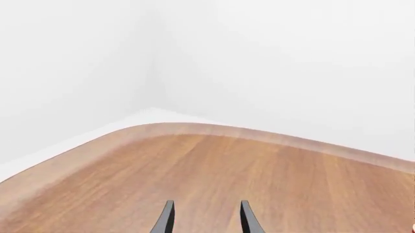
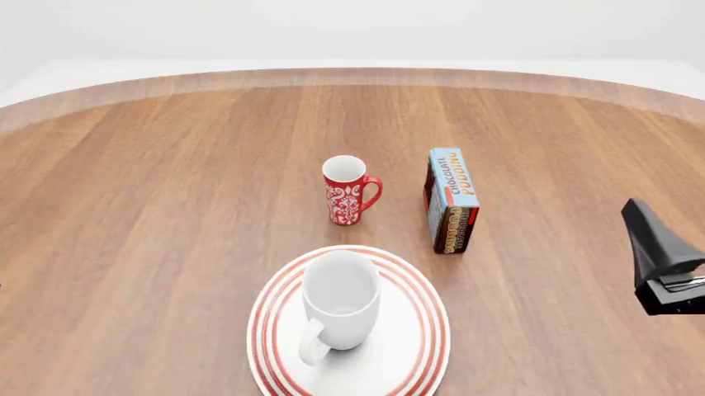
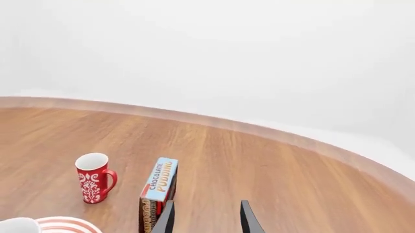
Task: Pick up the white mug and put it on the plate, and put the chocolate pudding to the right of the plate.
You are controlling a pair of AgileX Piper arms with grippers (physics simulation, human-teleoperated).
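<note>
- White mug (image 2: 343,307): upright on the plate (image 2: 414,351), lower centre of the front view; handle points toward the lower left of the frame.
- Plate: flat on the tabletop (image 2: 165,214), its bottom edge cut off by the frame.
- Chocolate pudding (image 2: 451,200): stands on a narrow edge, centre-right of the front view, above and to the right of the plate, apart from its rim. Light-blue lettered face is up.
- Red mug (image 2: 348,190): upright, centre of the front view, just left of the pudding, not touching it; handle points toward the carton.
- Right tool (image 3: 206,217): fingers parted, nothing between them. In the right wrist view the carton sits just beside one fingertip; contact cannot be told. In the front view only a dark part of the right arm shows at the right edge.
- Left tool (image 1: 206,217): fingers parted, empty, over bare wood in the left wrist view; not seen in the front view.
</note>
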